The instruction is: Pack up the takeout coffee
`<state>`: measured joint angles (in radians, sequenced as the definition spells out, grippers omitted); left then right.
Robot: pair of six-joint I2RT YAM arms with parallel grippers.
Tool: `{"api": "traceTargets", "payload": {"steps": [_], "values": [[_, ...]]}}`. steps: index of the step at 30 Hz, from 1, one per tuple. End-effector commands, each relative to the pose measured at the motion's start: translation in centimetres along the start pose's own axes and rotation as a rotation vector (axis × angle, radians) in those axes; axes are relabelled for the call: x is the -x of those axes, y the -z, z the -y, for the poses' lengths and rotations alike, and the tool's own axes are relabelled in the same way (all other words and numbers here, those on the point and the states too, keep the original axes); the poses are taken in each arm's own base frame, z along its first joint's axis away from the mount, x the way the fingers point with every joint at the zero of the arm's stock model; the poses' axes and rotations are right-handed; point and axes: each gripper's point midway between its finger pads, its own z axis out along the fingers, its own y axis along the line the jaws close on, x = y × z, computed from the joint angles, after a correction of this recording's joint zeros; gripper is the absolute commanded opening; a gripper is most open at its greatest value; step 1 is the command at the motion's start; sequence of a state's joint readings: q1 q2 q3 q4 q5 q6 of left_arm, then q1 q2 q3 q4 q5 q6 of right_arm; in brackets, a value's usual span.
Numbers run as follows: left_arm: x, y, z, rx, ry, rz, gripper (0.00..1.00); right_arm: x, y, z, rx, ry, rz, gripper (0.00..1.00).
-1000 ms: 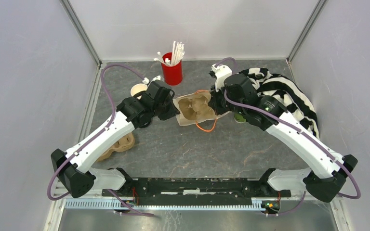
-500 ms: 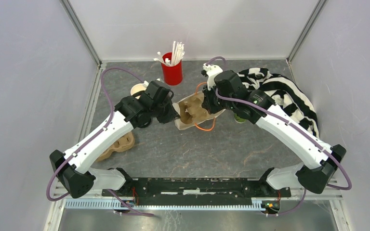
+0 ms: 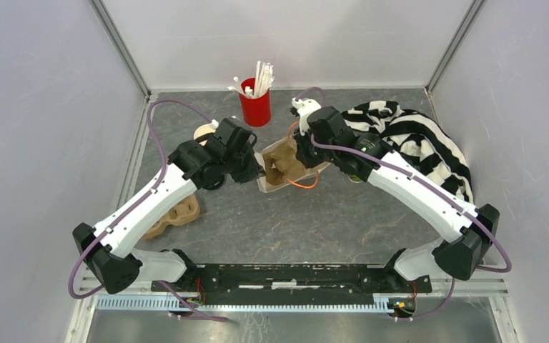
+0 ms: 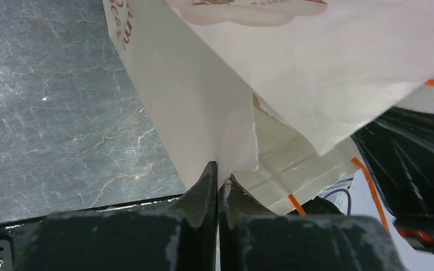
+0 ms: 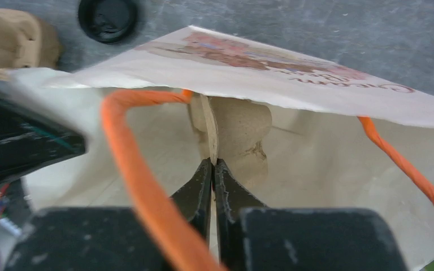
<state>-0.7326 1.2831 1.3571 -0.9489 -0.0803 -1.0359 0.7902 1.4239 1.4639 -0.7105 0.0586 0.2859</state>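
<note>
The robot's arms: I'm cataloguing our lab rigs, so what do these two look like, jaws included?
Left arm and right arm match: white shells on the long links, chunky black joints, bases and wrists. A purple cable loops loosely along each from base to wrist. The jaws are black, tapering to narrow tips, with scuffed grey wear on their bodies.

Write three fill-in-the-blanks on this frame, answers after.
The left gripper is shut on the edge of the paper bag, whose handles are ____.
The right gripper is shut on the cardboard cup carrier inside the bag; a second carrier lies on the robot's ____ side.
The white sticks stand in a ____ cup.
Missing: orange; left; red.
</note>
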Motion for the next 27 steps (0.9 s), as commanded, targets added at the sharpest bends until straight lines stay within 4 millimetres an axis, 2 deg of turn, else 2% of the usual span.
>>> {"api": "traceTargets", "payload": {"steps": [1, 3, 4, 5, 7, 11, 14, 19, 22, 27], "values": [[1.2, 0.5, 0.9, -0.007, 0.032, 0.042, 0.02, 0.8, -0.3, 4.2, -0.229, 0.053, 0.062, 0.18], [1.3, 0.2, 0.9, 0.0, 0.035, 0.045, 0.02, 0.6, 0.9, 6.4, -0.358, 0.051, 0.032, 0.42], [1.3, 0.1, 0.9, 0.001, 0.036, 0.044, 0.02, 0.8, 1.2, 5.8, -0.326, 0.051, 0.035, 0.54], [1.3, -0.1, 1.0, 0.002, 0.036, 0.041, 0.02, 1.2, 1.7, 4.7, -0.257, 0.051, 0.048, 0.61], [1.3, -0.4, 1.2, 0.004, 0.028, 0.034, 0.02, 2.4, 3.4, 3.3, -0.186, 0.02, 0.094, 0.68], [1.7, -0.5, 1.1, 0.022, 0.012, 0.039, 0.02, 5.6, 7.7, 3.0, -0.177, 0.035, 0.154, 0.75], [2.1, -0.5, 1.1, 0.024, 0.009, 0.051, 0.02, 5.6, 9.9, 3.2, -0.181, 0.071, 0.127, 0.81], [2.6, -0.1, 1.7, 0.01, 0.004, 0.058, 0.02, 4.2, 13.6, 4.6, -0.215, 0.139, 0.122, 0.98], [2.8, 0.1, 1.9, -0.001, 0.004, 0.061, 0.02, 2.4, 12.1, 3.1, -0.1, 0.188, 0.116, 0.98], [2.7, 0.3, 3.4, -0.072, 0.012, 0.052, 0.03, 0.6, 7.8, 0.3, 0.026, 0.047, 0.061, 0.98]]}}
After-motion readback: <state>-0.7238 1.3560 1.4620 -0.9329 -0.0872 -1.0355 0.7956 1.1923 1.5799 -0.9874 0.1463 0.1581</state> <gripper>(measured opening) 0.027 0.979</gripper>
